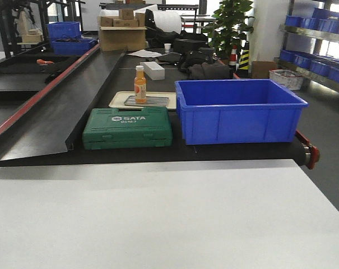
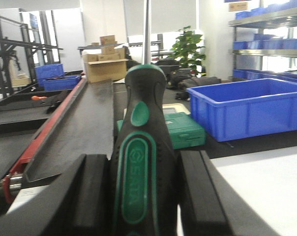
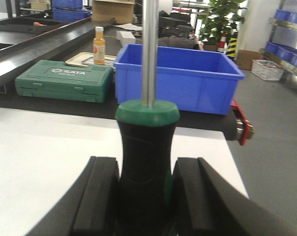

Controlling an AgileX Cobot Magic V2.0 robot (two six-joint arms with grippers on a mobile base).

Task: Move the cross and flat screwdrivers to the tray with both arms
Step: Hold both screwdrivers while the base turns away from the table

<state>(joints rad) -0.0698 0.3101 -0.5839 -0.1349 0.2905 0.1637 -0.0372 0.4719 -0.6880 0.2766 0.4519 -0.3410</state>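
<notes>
At centre of the left wrist view, the green-and-black screwdriver [image 2: 138, 147] stands with its long axis vertical in the frame, its steel shaft running up to the top edge. The left gripper [image 2: 144, 196] is clamped on the handle, jaws pressed against both sides. At centre of the right wrist view, the black-handled screwdriver [image 3: 147, 142], green collar uppermost, likewise points its shaft at the top edge. The right gripper [image 3: 146, 196] is clamped on its handle.
</notes>
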